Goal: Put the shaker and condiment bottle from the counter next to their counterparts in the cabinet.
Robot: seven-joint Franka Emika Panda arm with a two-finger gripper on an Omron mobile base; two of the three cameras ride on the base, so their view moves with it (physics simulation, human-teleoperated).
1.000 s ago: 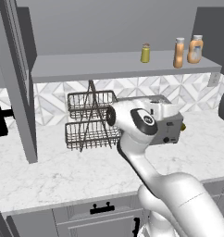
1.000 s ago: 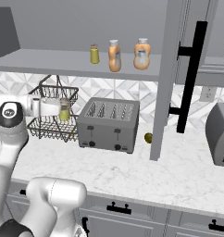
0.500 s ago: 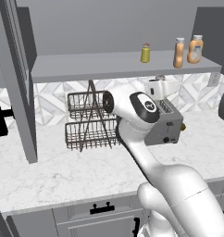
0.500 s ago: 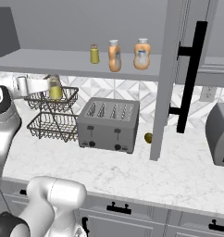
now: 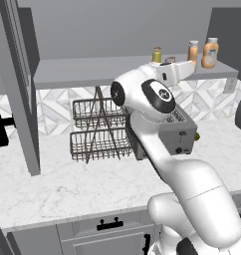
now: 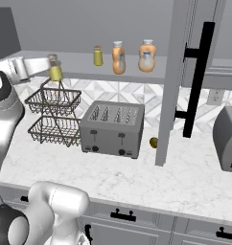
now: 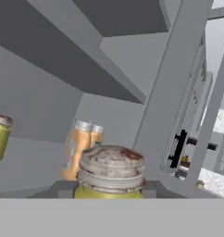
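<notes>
Claw (image 6: 54, 72) is pinching the shaker (image 6: 55, 72) upright at the front edge of the cabinet (image 6: 137, 75) shelf, left of its twin shaker (image 6: 98, 56) and two orange bottles (image 6: 119, 58).

Flat even rendered light, soft shadows

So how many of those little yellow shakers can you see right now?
2. One shaker is clamped in the gripper, lifted level with the cabinet shelf. Its twin stands on that shelf, left of the two orange bottles. Others may be hidden.
</notes>
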